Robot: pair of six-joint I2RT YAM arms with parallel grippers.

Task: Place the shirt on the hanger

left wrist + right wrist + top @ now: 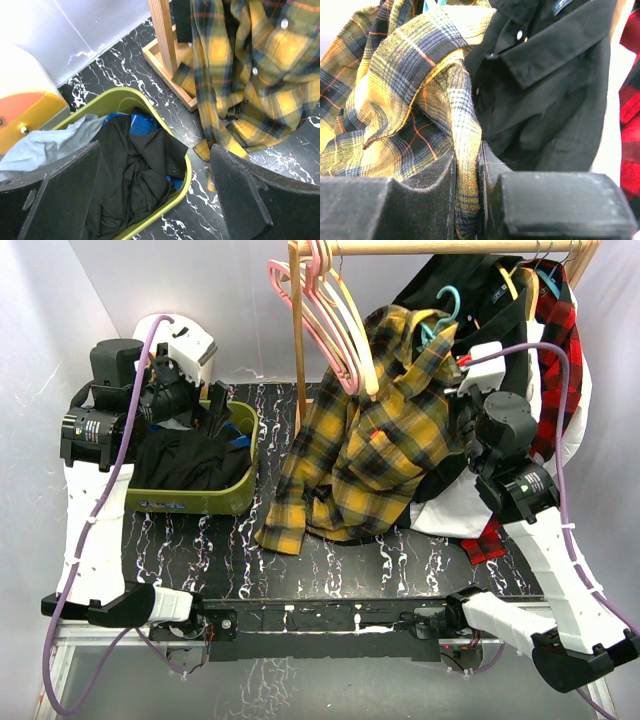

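- The table (335, 568) has a black top veined with white, like marble. Pale grey walls (230, 300) close it in at the back and both sides.
- A wooden rack stands at the back. Its post (297, 340) rises from a flat wooden foot (167, 67) on the tabletop, and a rail (450, 246) runs along the top.
- Pink hangers (325, 310) hang beside the post.
- The shirt (370, 440), yellow-and-black plaid, droops in front of the rack right of the post, and its lower edge lies bunched on the table.
- The hook of the hanger (456, 306), teal, sticks up above the shirt's collar. Whether the hanger sits inside both shoulders cannot be told.
- The right gripper (467, 170) is clenched on a fold of the shirt, with plaid cloth pinched between its two fingers.
- A black shirt (545, 90) hangs just behind that fold, and a red plaid shirt (555, 350) hangs further right.
- An olive-green bin (245, 455) sits at the table's left, holding dark clothes (185, 460) with a bit of blue and grey.
- The left gripper (155, 200) hangs over the bin with its fingers spread wide, holding nothing.
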